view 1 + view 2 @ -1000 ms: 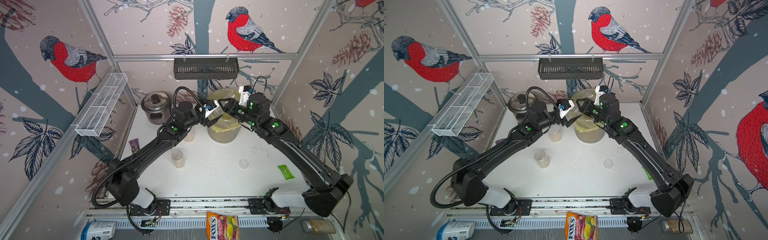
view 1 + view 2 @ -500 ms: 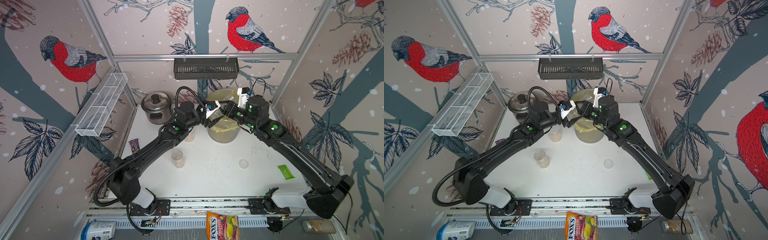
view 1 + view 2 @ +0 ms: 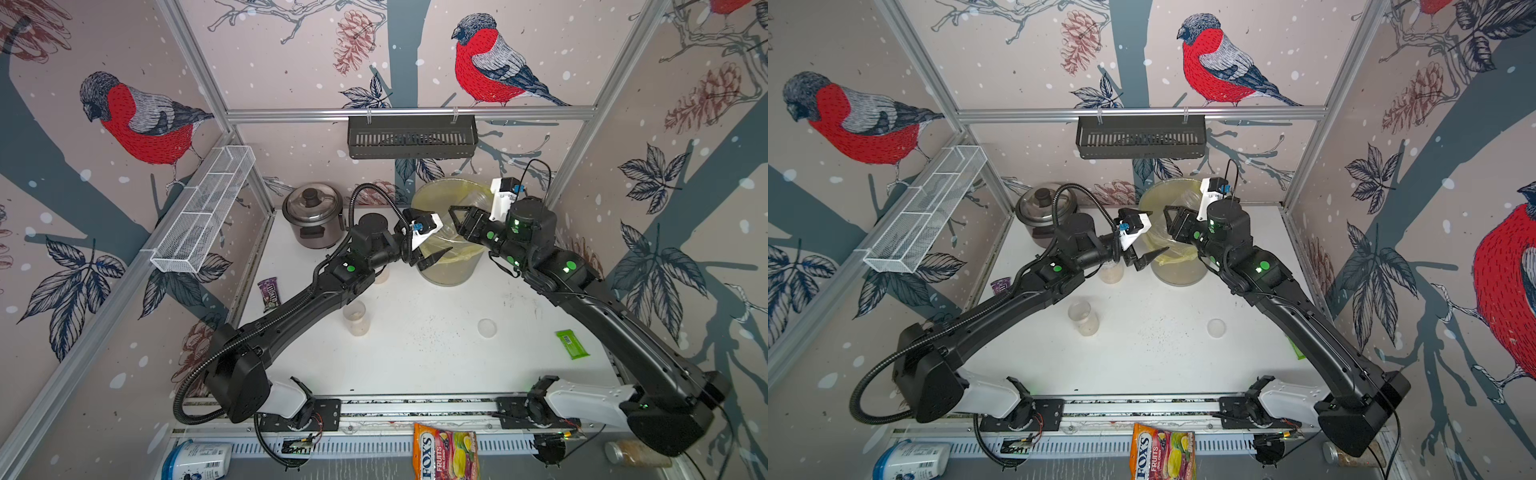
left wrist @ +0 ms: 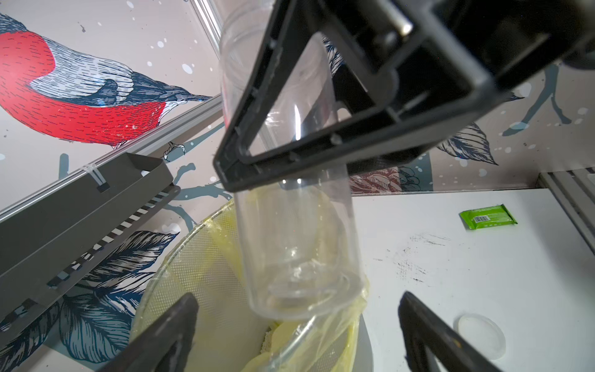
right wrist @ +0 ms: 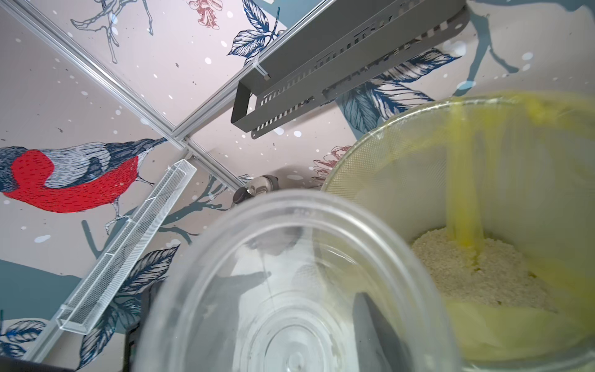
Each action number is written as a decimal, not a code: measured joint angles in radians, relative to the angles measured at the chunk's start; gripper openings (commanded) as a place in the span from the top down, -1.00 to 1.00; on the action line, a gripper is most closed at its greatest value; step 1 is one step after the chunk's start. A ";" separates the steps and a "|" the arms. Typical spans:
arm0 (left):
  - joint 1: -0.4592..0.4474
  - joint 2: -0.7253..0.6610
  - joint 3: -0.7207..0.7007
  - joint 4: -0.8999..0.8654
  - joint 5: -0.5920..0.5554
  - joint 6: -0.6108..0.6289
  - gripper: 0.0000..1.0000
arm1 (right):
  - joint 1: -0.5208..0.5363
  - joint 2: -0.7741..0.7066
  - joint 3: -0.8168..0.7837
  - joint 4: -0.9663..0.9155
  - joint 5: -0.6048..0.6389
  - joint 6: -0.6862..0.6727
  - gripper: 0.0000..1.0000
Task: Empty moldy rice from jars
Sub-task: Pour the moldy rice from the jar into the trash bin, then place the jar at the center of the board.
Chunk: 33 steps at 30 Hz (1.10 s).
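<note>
At 9 o'clock on the white tabletop (image 3: 415, 365) lies a purple snack wrapper (image 3: 269, 293). At 11 o'clock stands a silver rice cooker with a dark-knobbed lid (image 3: 312, 212). Just left of centre an open narrow clear cylindrical jar (image 3: 356, 318) stands upright, with a little pale beige moldy rice (image 3: 358, 328) at its bottom. A second clear jar (image 3: 1111, 272) shows beneath the left arm (image 3: 316, 286), toward 1 o'clock from the first.

The left gripper (image 3: 434, 249) hovers at the 8 o'clock rim of the translucent round bin lined with a yellow bag (image 3: 451, 272), which stands at 12 o'clock. Its fingers are spread wide with nothing between them. Over the bin's mouth the right gripper (image 3: 457, 216) pinches a third clear cylindrical jar (image 4: 296, 241), tilted, with no grains visible inside. A heap of pale rice grains (image 5: 476, 273) lies in the bag.

At 3 o'clock lies a clear round lid (image 3: 487, 327), and at 4 o'clock a green flat packet (image 3: 572, 344).
</note>
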 measured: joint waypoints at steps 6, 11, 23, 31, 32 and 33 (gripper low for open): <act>-0.004 -0.089 -0.081 0.000 -0.013 -0.005 -0.95 | 0.004 -0.098 -0.025 -0.097 0.162 -0.033 0.31; -0.005 -0.180 -0.169 0.006 -0.063 -0.025 -0.96 | 0.004 -0.241 -0.132 -0.159 0.310 -0.025 0.31; -0.005 -0.374 -0.386 0.050 -0.143 -0.109 -0.96 | 0.002 -0.393 -0.432 -0.325 0.576 0.164 0.29; -0.012 -0.463 -0.515 0.097 -0.189 -0.186 -0.96 | 0.064 -0.380 -0.654 -0.330 0.690 0.364 0.24; -0.014 -0.472 -0.528 0.105 -0.191 -0.188 -0.96 | 0.073 -0.372 -0.672 -0.326 0.705 0.388 0.23; -0.016 -0.479 -0.540 0.111 -0.195 -0.192 -0.96 | 0.084 -0.362 -0.686 -0.322 0.720 0.413 0.22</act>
